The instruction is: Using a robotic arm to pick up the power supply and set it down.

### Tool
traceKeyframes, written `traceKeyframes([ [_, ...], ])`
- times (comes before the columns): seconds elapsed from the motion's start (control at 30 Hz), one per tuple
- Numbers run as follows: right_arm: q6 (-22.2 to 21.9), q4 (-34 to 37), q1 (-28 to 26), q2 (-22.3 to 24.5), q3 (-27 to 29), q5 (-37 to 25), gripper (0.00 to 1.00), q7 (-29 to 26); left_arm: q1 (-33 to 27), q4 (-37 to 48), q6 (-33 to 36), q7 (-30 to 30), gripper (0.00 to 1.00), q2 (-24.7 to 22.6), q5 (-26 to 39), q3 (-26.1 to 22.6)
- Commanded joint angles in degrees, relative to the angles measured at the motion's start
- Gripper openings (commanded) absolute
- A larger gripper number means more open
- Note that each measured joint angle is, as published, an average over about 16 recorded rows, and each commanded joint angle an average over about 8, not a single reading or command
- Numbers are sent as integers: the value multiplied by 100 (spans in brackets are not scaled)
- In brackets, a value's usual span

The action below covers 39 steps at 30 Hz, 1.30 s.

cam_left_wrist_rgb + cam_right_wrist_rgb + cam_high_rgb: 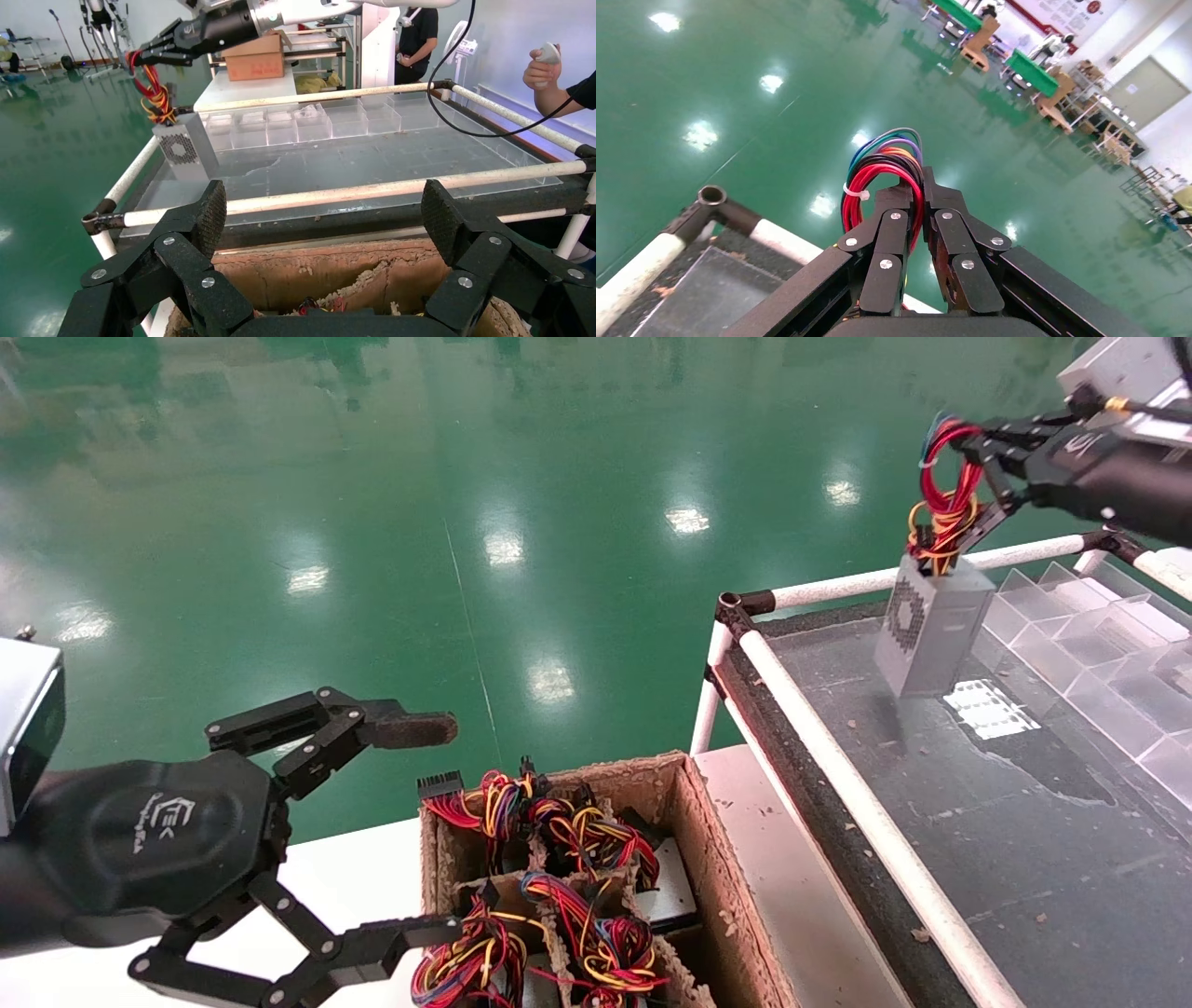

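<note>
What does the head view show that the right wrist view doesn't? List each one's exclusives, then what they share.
Head view only: the power supply's vented metal box hanging tilted over the glass table, the cardboard box of spare units, and the open left gripper.

Right wrist view only: distant workbenches.

Both: the right gripper shut on the wire loop, white rail, green floor.

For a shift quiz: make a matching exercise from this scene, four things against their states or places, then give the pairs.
Things:
1. power supply
2. right gripper
3. left gripper
4. cardboard box

States or places:
A. open, holding nothing, beside the box
B. holds more units with coloured wire bundles
C. hanging by its wires at the corner of the clear-topped table
D. shut on a looped wire bundle

Pairs: 1-C, 2-D, 3-A, 4-B
</note>
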<state>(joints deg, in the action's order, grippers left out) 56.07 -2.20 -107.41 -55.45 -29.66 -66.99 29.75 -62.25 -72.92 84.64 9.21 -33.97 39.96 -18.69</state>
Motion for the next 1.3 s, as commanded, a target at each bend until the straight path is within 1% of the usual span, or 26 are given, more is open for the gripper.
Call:
traceKeyframes([
  [0.03, 5, 47, 20, -32, -8, -10, 0, 25, 0, 0, 0, 0, 100, 0, 0, 0],
  [0.2, 17, 105, 90, -229, 22, 34, 0, 25, 0, 0, 0, 0, 100, 0, -1, -1],
  [0.5, -93, 142, 168, -621, 68, 103, 1, 48, -1, 0, -1, -1, 100, 1, -2, -2],
  [0.57, -107, 151, 181, -680, 63, 96, 11, 56, -1, 0, -1, -1, 100, 1, -2, -3],
  [0.6, -111, 156, 187, -703, 59, 91, 20, 59, -1, 0, -1, -1, 100, 1, -2, -3],
  [0.77, -73, 173, 201, -755, 37, 59, 81, 68, -1, 0, -1, -2, 100, 1, -2, -3],
  [0.83, -43, 177, 202, -754, 29, 48, 96, 72, -1, 0, -2, -2, 100, 1, -2, -4],
  [0.87, -28, 179, 203, -751, 26, 43, 100, 74, -1, 0, -2, -2, 100, 1, -3, -4],
  [1.3, 89, 225, 209, -647, -23, -27, 100, 69, -1, 0, -2, -3, 100, 2, -4, -6],
])
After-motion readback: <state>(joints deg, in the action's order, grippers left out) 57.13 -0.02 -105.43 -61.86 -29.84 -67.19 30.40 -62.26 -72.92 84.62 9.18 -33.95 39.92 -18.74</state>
